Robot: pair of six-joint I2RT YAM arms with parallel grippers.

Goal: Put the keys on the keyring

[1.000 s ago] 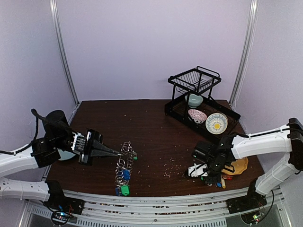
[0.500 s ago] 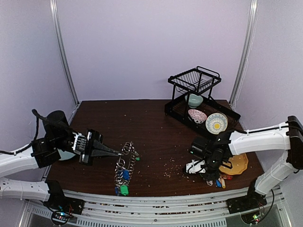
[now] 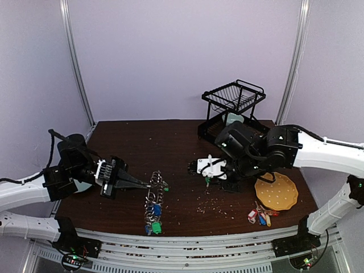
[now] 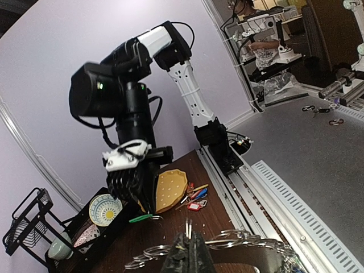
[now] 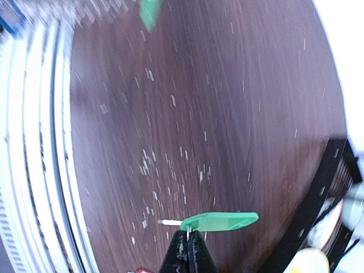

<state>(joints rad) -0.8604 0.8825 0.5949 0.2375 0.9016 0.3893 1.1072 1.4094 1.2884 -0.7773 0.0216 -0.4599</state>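
Observation:
The keyring (image 3: 153, 199), a long silver ring strung with loops and green and blue tagged keys, lies left of the table's centre. My left gripper (image 3: 146, 185) is shut on its far end; in the left wrist view the fingertips (image 4: 190, 245) pinch a wire of the keyring (image 4: 250, 243). Right of the centre, my right gripper (image 3: 209, 175) hangs above the table, shut on the small ring of a green-tagged key (image 3: 208, 182). That key (image 5: 220, 221) sticks out sideways over the closed tips of the right gripper (image 5: 187, 235). The left wrist view also shows the green-tagged key (image 4: 139, 217).
A loose bunch of red, yellow and blue tagged keys (image 3: 260, 216) lies near the front right, beside a yellow plate (image 3: 276, 192). A black dish rack (image 3: 234, 98) with bowls stands at the back right. Crumbs (image 3: 210, 206) are scattered over the brown table.
My right arm has risen from the loose bunch at the front right and swung left to the table's middle with the green key. The left gripper and keyring have shifted slightly right.

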